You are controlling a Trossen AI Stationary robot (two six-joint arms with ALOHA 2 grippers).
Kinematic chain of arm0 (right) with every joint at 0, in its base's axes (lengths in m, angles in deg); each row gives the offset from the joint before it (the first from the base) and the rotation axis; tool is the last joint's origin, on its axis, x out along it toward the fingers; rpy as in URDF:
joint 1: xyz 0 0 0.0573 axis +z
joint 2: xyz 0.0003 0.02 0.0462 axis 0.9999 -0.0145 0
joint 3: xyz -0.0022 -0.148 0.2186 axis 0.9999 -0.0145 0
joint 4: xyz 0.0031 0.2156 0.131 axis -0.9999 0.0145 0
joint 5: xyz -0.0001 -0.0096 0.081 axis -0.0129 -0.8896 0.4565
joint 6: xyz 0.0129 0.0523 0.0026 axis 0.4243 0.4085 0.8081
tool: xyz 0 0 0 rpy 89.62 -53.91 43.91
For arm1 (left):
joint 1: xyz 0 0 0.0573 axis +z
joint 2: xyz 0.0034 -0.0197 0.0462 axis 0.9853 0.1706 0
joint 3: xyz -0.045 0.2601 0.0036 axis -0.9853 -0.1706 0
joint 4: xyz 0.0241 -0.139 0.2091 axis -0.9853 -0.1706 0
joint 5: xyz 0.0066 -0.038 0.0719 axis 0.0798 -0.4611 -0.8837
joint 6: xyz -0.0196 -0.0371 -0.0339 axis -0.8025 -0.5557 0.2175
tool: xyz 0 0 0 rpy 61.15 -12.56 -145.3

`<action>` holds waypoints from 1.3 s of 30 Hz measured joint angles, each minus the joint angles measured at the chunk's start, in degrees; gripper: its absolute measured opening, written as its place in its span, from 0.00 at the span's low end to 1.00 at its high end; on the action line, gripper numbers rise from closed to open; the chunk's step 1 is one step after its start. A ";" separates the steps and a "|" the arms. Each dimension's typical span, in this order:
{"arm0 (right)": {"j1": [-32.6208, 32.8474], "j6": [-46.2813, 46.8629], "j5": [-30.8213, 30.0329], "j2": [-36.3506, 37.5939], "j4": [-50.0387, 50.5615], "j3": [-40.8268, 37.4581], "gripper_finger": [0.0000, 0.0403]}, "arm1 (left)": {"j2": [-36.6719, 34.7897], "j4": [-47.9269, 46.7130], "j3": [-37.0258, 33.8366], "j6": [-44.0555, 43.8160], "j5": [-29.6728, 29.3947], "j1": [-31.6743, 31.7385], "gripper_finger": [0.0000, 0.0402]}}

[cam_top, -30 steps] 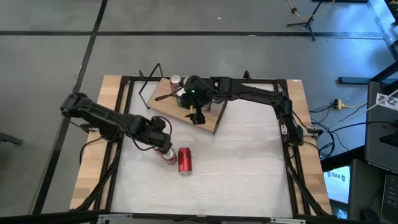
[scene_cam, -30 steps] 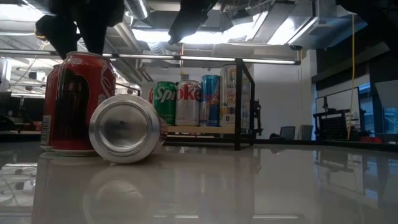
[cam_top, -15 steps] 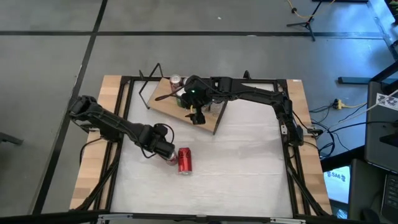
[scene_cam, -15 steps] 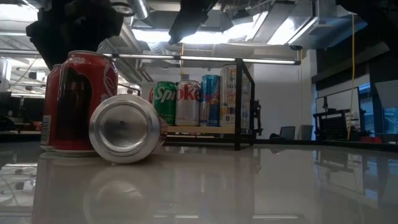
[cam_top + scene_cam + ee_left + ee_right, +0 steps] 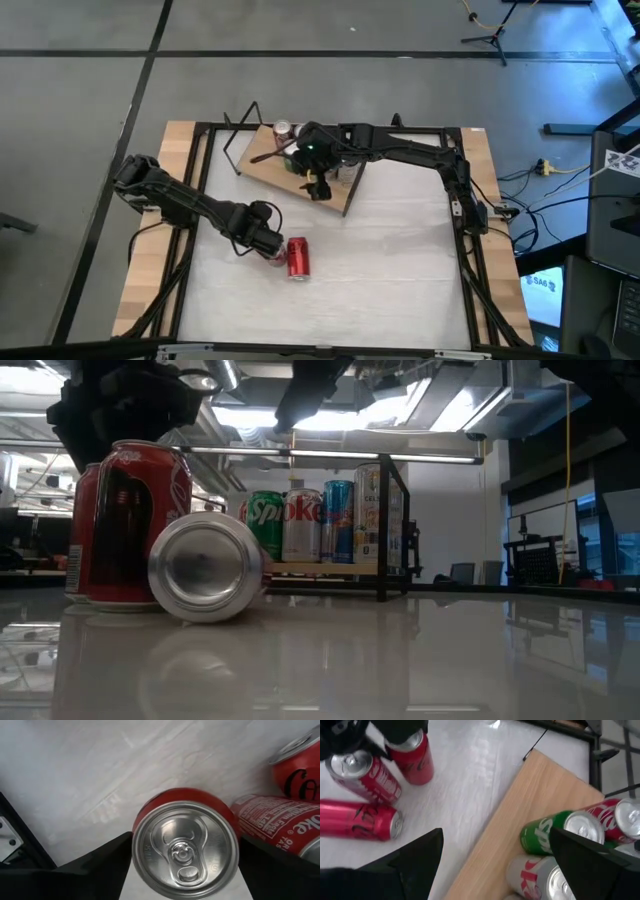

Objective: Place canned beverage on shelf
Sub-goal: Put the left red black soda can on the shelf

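Over on the left, the left hand [image 5: 265, 243] hangs right over an upright red can [image 5: 185, 845], straddling it. Clamped or loose? Cannot tell, since its sides are hidden from above. Low down, a second red can [image 5: 82, 530] peeks out behind, mostly covered. Just right of them a fallen red can [image 5: 298, 258] lies on the pale surface [image 5: 400, 260], silver end toward the low camera. Farther back, the shelf [image 5: 265, 165] stands at an angle, with a row of cans [image 5: 300, 520] on it, the rightmost blocked by a black post. The right hand [image 5: 320, 188] hovers above the board, spread wide, holding nothing.
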 joint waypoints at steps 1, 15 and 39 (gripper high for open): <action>-0.04 -0.02 0.00 0.08 0.81 0.00 0.89 | 0.00 0.00 0.01 0.35 -0.15 0.00 0.77; -0.04 -0.90 3.87 3.21 11.25 -0.04 0.89 | -0.14 0.49 0.01 14.76 -2.83 1.92 0.70; 7.27 7.73 11.53 3.43 22.19 -0.04 0.89 | -4.24 6.44 -0.10 59.28 -1.70 15.67 0.70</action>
